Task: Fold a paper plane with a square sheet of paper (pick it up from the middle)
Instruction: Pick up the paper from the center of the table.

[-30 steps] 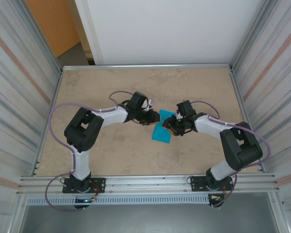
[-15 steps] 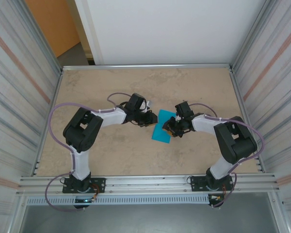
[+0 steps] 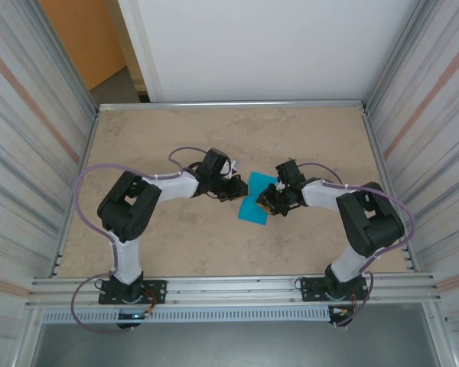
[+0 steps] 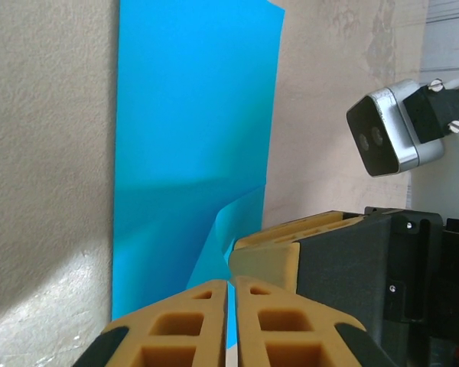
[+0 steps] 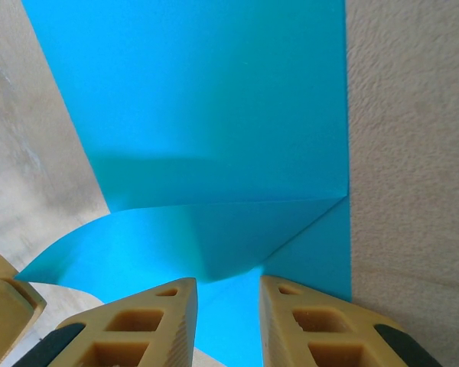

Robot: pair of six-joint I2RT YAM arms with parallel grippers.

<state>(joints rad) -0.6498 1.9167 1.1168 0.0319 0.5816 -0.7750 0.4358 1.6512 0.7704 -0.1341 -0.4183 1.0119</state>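
Teal-blue square sheet of paper (image 3: 254,210) lies mid-surface (image 3: 176,245) between the two arms, mostly flat, with one creased flap (image 5: 183,233) curling up off it. Left tool (image 4: 231,284): both yellow fingers nearly together, the flap's raised edge running in between them, but it is not pinching the paper. Right tool (image 5: 228,289): fingers parted by a narrow gap, standing over the sheet's edge just beside the diagonal crease, nothing clamped between them.
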